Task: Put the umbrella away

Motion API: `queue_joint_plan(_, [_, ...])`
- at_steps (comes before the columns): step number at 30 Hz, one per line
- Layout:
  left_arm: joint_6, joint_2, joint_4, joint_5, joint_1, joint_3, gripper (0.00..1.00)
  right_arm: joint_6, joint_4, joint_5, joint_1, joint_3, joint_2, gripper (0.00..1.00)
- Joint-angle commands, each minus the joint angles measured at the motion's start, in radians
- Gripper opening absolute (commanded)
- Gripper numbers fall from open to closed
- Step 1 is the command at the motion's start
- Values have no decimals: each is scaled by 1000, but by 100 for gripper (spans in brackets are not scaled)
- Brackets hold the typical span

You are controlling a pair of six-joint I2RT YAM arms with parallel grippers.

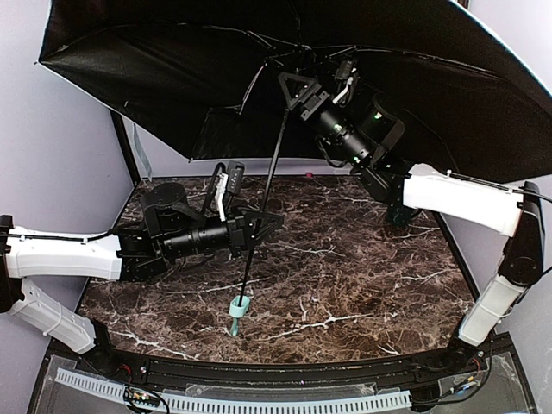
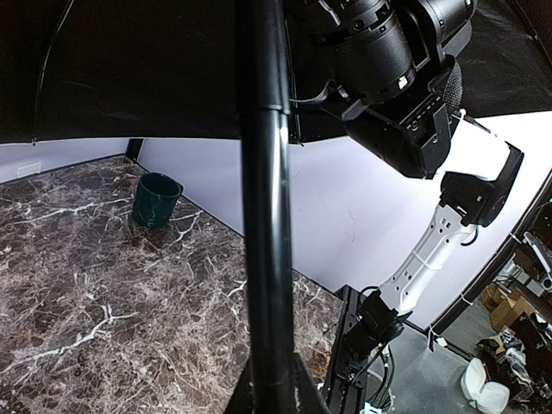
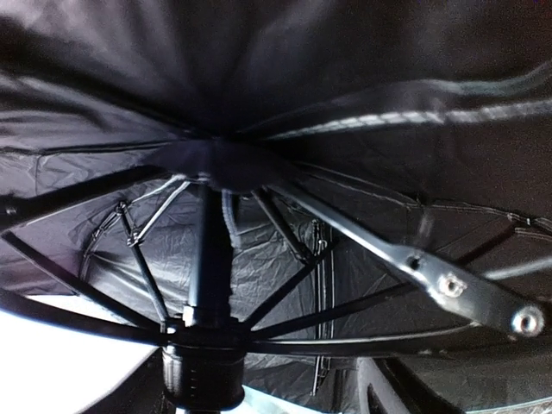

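Open umbrella over the marble worktop, left hand squeezed tight around its thin pole, right hand up under its top, cannot tell if gripping

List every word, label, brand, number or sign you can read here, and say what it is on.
None can be read in any view.
Black-lined folding umbrella: no print shows.
Dark green mug: plain on the side shown.
White arm casings: no legible marking.
Floor clutter in the left wrist view: too blurred to tell.
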State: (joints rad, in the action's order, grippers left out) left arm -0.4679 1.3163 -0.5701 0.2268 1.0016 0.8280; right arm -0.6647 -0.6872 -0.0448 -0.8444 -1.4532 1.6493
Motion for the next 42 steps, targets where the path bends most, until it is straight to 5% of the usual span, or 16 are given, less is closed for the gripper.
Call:
queue_joint_plan(1, [21, -29, -102, 11, -1, 0, 0, 13, -71, -15, -4, 11, -48, 57])
queue_joint_plan(10, [20, -43, -93, 23, -6, -32, 0, 18, -67, -33, 1, 35, -81, 9])
queue_joint_plan(14, [24, -47, -97, 29, -7, -24, 0, 42, -21, -15, 0, 42, -84, 0])
queue_joint_plan(18, [29, -41, -108, 43, -8, -2, 0, 51, 14, 22, -1, 55, -75, 0])
queue_joint_plan(21, [23, -43, -131, 33, -7, -10, 0, 60, 74, 29, 0, 42, -72, 42])
queue_joint_plan(23, [18, -46, -142, 11, -8, -19, 0, 52, 46, 11, 0, 63, -82, 57])
queue_joint_plan(31, [19, -44, -216, -44, -7, -52, 0, 55, -127, -53, -16, 147, -114, 74])
queue_joint_plan(37, [-6, -15, -268, -37, -6, -59, 0, 106, -227, -49, -32, 129, -92, 73])
queue_joint_plan(42, [0, -12, -267, -37, -6, -54, 0, 92, -231, -102, -30, 129, -90, 53])
